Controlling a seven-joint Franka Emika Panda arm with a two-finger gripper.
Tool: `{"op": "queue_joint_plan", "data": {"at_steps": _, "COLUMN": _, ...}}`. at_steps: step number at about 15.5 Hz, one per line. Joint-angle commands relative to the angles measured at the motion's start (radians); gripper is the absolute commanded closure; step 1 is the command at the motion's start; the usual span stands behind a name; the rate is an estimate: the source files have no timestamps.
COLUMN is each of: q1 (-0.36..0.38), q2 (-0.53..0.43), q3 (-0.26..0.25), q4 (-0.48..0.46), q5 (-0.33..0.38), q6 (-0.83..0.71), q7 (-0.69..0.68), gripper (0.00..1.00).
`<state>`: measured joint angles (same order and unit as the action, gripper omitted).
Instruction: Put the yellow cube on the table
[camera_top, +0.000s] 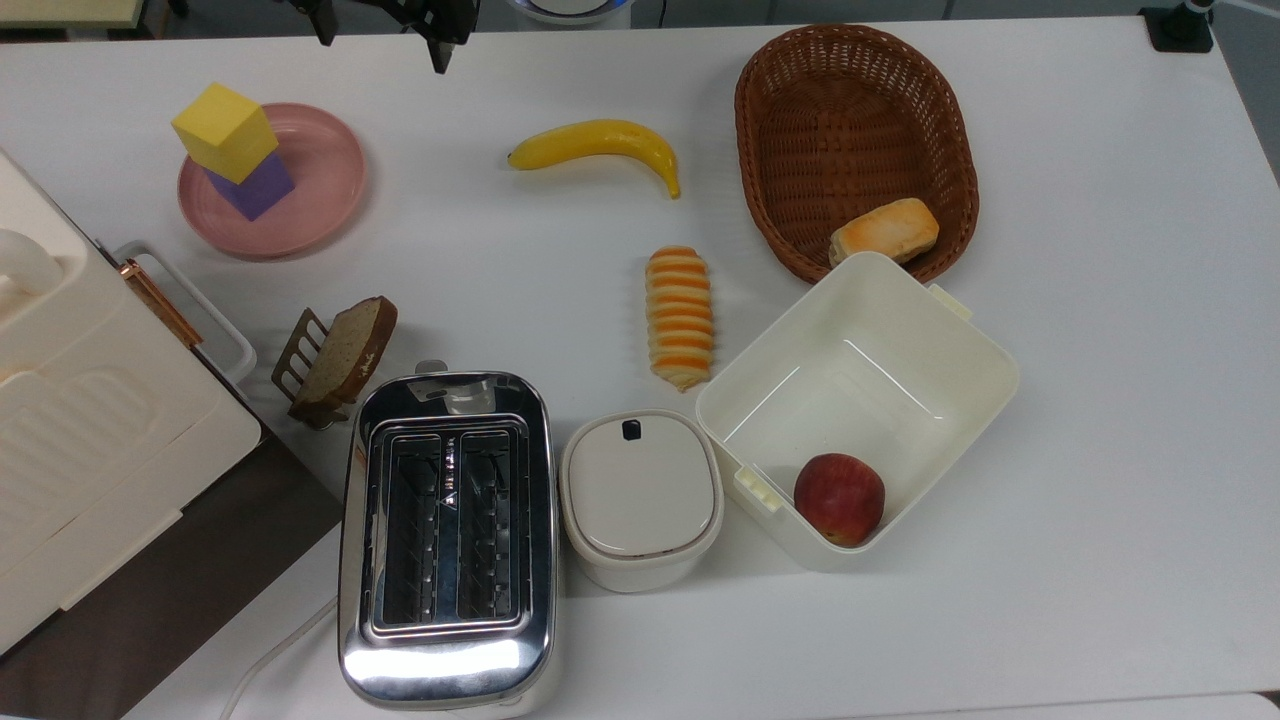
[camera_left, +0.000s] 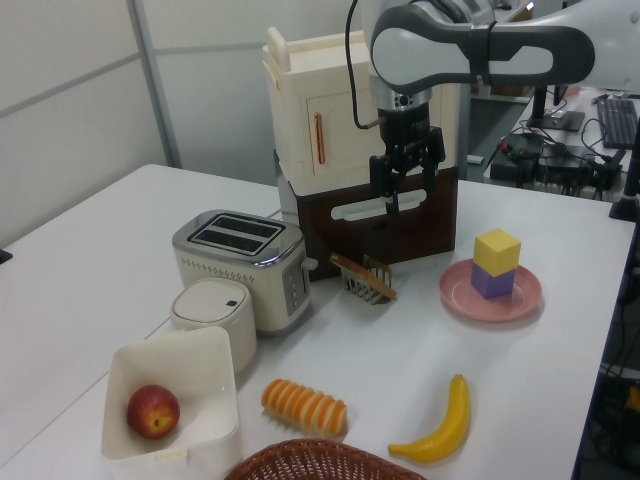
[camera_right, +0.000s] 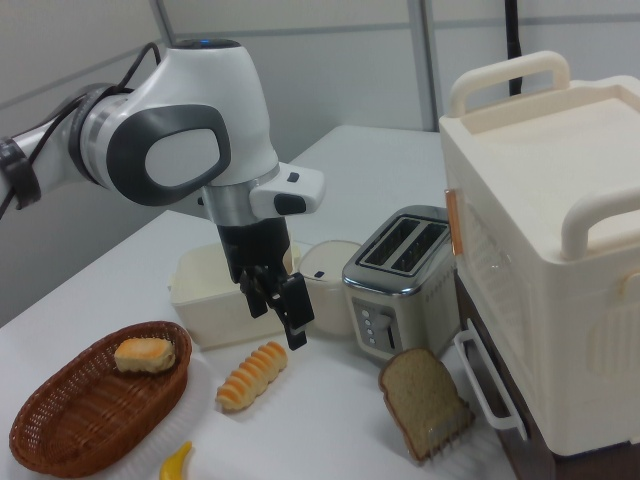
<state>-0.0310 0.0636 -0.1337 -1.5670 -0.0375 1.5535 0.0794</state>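
Gripper (camera_left: 405, 182) raised in the air, fingers parted, holding nothing, yellow cube (camera_top: 224, 132) stacked atop purple cube (camera_top: 251, 185) on pink plate (camera_top: 330, 165), white table (camera_top: 1100, 350) around it, banana (camera_top: 597, 143) nearby, bread slice in rack (camera_top: 343, 355) and toaster (camera_top: 446, 535) beyond.

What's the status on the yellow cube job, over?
End effector open, empty, hanging above the table. Yellow cube stacked on purple cube on the pink plate. No obstruction around the stack.
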Motion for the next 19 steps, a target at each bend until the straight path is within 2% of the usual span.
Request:
{"op": "queue_joint_plan", "data": {"at_steps": 1, "q1": -0.009, "q2": -0.004, "q3": 0.035, "q4": 0.008, "q5": 0.010, "q6": -0.020, "q7": -0.021, "gripper": 0.00}}
{"op": "queue_joint_plan", "data": {"at_steps": 6, "q1": -0.018, "q2": -0.004, "q3": 0.062, "q4": 0.005, "q5": 0.001, "q6": -0.016, "q7": -0.033, "gripper": 0.00}}
{"op": "queue_joint_plan", "data": {"at_steps": 13, "q1": -0.030, "q2": -0.013, "q3": 0.062, "q4": -0.016, "q5": 0.005, "q6": 0.006, "q7": -0.032, "gripper": 0.00}}
{"op": "queue_joint_plan", "data": {"at_steps": 15, "q1": -0.087, "q2": -0.046, "q3": 0.080, "q4": -0.065, "q5": 0.011, "q6": 0.040, "q7": 0.009, "gripper": 0.00}}
{"op": "queue_joint_plan", "data": {"at_steps": 17, "q1": -0.192, "q2": -0.109, "q3": 0.147, "q4": -0.146, "q5": 0.019, "q6": 0.069, "q7": 0.123, "gripper": 0.00}}
{"op": "queue_joint_plan", "data": {"at_steps": 19, "q1": -0.266, "q2": -0.142, "q3": 0.181, "q4": -0.203, "q5": 0.016, "q6": 0.100, "q7": 0.183, "gripper": 0.00}}
